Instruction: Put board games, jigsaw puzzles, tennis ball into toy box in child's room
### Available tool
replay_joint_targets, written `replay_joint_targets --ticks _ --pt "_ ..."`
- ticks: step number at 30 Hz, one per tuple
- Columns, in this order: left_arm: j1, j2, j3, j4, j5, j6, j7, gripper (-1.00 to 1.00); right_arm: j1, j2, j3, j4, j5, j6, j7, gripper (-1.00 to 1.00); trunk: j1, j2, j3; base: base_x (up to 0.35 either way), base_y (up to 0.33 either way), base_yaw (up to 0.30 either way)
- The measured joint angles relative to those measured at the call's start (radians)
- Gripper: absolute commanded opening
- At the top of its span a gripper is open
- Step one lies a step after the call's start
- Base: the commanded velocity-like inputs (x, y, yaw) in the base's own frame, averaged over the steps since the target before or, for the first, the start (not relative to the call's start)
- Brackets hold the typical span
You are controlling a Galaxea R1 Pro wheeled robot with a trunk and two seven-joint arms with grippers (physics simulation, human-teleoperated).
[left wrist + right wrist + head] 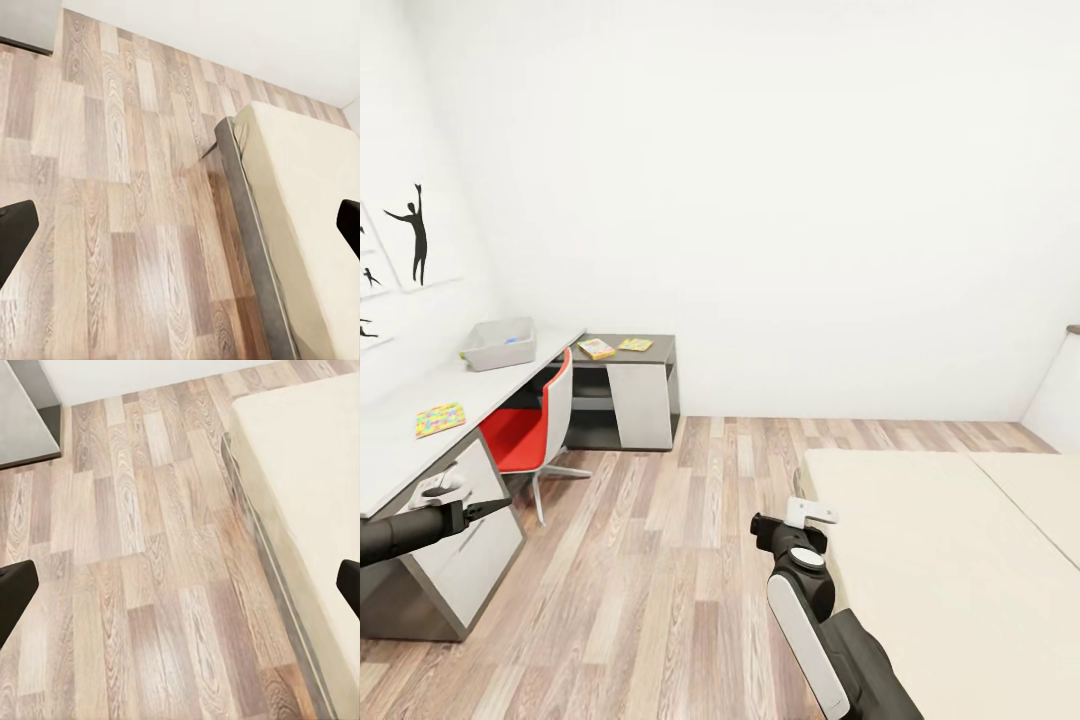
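So from the head cam I'm looking across the kid's room. The table (405, 425) runs along the left wall, and the toy box (500, 343) sits on it near the far end with something blue inside, can't make out what. One puzzle (440, 419) lies flat on the pale top closer to me, well apart from the box. On the lower dark section past the box there are two more flat colourful boxes: one (597, 348) nearer the toy box and one (636, 345) just beside it, too small to tell which game or puzzle they are. A red chair (530, 430) is tucked under the table between those spots.

The bed (950, 570) fills the right side, bare beige mattress as far as I can see.

My left gripper (180, 225) hangs over wood floor (112, 225) by the bed edge, fingers spread wide, nothing between them. Right gripper (180, 589) same deal, wide apart and holding nothing, floor and mattress edge below it.
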Motion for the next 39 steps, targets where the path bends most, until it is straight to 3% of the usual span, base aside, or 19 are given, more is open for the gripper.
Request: replay_joint_targets --ticks 23,39 --pt "0.000 0.000 0.000 0.000 0.000 0.000 0.001 1.00 0.000 0.003 0.000 -0.006 -0.001 0.001 0.000 1.00 0.000 0.000 0.000 -0.002 0.000 -0.003" --pt "0.000 0.000 0.000 0.000 0.000 0.000 0.000 1.00 0.000 0.004 0.000 -0.008 -0.003 0.001 0.000 1.00 0.000 0.000 0.000 -0.015 0.000 -0.097"
